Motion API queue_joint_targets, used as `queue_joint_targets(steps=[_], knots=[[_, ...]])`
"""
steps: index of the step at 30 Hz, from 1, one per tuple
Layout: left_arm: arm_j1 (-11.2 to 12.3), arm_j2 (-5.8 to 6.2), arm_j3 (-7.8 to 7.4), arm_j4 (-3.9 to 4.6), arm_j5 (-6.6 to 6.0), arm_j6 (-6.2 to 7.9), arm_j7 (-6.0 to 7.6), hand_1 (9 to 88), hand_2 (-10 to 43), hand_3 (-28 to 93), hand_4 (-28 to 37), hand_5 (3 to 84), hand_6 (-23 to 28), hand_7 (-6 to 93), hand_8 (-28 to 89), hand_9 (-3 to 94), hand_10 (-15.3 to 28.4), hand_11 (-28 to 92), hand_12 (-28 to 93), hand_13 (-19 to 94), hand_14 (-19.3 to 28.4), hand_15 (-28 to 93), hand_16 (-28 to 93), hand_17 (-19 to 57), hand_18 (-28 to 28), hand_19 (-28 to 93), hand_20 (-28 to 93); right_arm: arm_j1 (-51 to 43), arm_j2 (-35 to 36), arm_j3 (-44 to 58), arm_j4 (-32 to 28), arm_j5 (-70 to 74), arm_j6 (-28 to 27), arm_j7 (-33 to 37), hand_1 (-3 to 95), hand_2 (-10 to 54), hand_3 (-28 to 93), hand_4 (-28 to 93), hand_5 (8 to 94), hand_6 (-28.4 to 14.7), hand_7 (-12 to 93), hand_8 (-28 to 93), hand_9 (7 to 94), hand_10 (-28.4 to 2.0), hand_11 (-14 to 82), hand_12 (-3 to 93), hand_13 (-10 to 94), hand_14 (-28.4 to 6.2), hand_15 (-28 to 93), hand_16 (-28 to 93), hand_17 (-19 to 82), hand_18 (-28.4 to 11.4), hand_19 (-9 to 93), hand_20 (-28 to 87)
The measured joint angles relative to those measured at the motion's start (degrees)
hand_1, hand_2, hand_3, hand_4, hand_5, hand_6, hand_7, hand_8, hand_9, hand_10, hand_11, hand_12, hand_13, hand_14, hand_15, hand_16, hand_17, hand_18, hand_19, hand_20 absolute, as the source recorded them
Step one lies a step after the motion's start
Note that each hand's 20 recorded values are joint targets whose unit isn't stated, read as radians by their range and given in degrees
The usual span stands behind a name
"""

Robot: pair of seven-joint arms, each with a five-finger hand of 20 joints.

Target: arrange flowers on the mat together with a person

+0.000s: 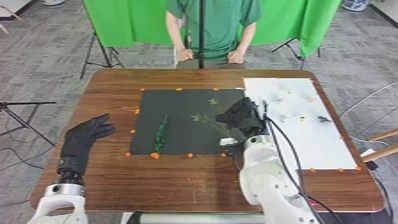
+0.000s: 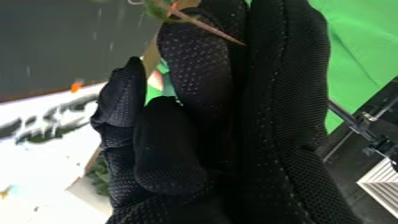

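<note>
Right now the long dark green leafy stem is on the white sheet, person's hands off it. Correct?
Wrong surface: the head view shows the leafy stem on the black mat. The person's hands are off it, as you say.

In the right wrist view, the right hand [image 1: 238, 116], in a black glove, has some fingers bent and others extended, with a thin brown stem [image 2: 210, 27] held at the fingertips. Behind the glove lie a dark mat [image 2: 62, 45], a white sheet [image 2: 44, 170] and an orange mark [image 2: 76, 87] between them; green cloth [image 2: 364, 45] forms part of the background.
</note>
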Motion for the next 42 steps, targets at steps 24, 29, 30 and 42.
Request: queue_joint_targets(steps=[24,29,30,42], knots=[[0.2,0.22,0.55,-0.29,0.17,0.07,-0.3,26.9,11.8,67,-25.9,52.0,4.6,11.6,-6,53.7,15.4,21,15,46,18.5,23,-1,12.7,12.2,12,18,2.4,-2.5,-8.1,5.4,9.3,5.9,4.1,88.8,-9.1,-28,41,86.7,0.3,15,7,93.7,-10.1,24.2,19.0,82,-9.7,68,42,34,-23.0,71,52],[0.2,0.24,0.56,-0.3,0.2,0.06,-0.35,26.6,10.2,68,-25.7,51.9,4.7,11.5,-6,53.7,15.5,21,15,46,18.5,23,-1,12.5,12.3,12,18,2.4,-2.7,-8.2,5.8,9.4,6.6,4.6,87.7,-9.0,-28,42,85.3,-0.1,14,6,93.7,-10.3,19.0,20.3,82,-9.4,65,41,34,-22.8,71,51],[0.2,0.24,0.56,-0.3,0.21,0.05,-0.37,26.5,10.1,68,-25.7,51.9,4.7,11.5,-6,53.6,15.5,21,15,46,18.5,23,-1,12.5,12.4,12,18,2.4,-2.7,-8.2,5.9,9.5,6.6,4.8,87.4,-9.0,-28,42,85.2,-0.2,14,6,93.7,-10.3,18.6,20.2,82,-9.4,65,41,34,-22.7,71,51],[0.2,0.24,0.56,-0.32,0.39,-0.03,-0.74,26.5,8.5,67,-24.7,51.7,4.8,11.4,-6,53.4,15.3,21,15,46,18.5,23,-1,12.2,12.4,12,18,2.3,-2.8,-8.6,6.7,9.0,7.2,4.6,85.4,-9.4,-28,42,82.8,-1.0,13,6,93.7,-10.7,13.5,20.0,82,-9.2,62,41,33,-22.6,70,51]])
